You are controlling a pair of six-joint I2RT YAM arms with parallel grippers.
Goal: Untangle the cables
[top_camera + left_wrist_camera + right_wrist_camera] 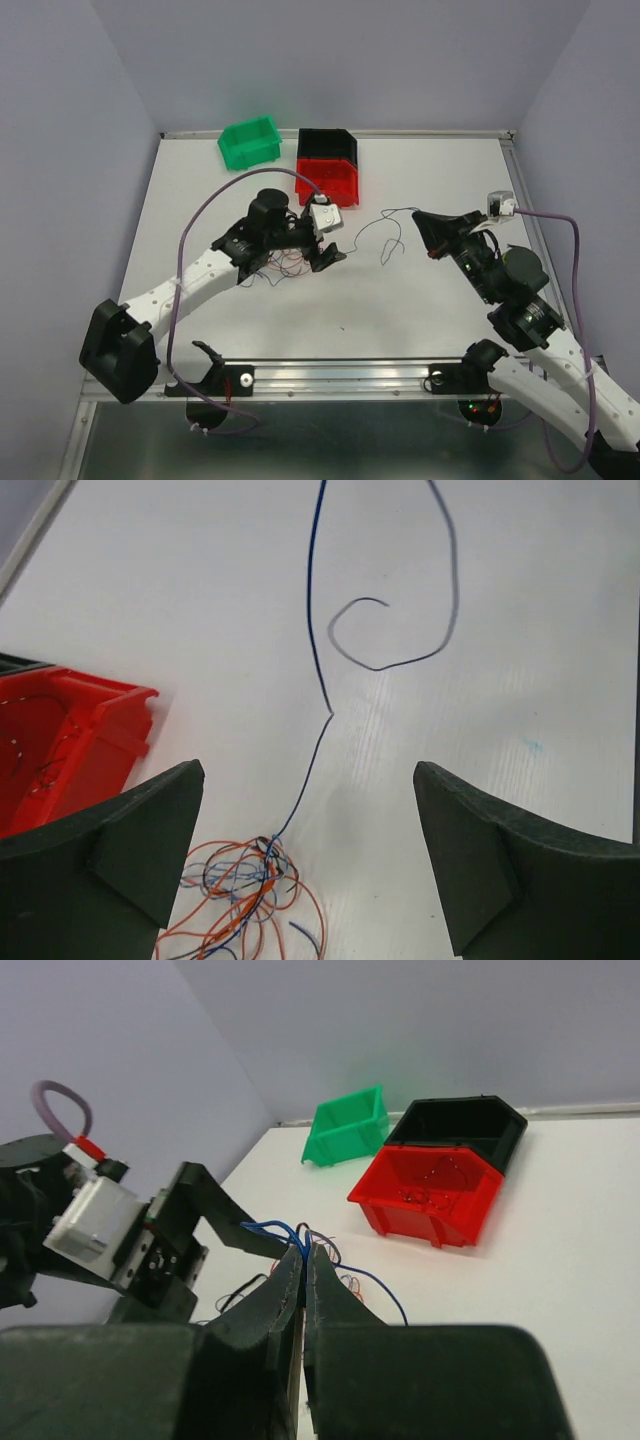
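Left arm (200, 266) jaws spread wide; right arm (515, 276) jaws pinched together.

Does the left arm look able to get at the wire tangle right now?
Likely yes: the left gripper is open, the wire tangle lying uncovered on the table below it; the right gripper pinches one blue wire well clear of it.

Cables (245, 880): v. thin wires, orange, red, blue & black, bunched in a messy knot on the white table (540, 680); one long dark blue wire (312, 630) runs out straight; a grey-black wire (452, 590) curls beside it.
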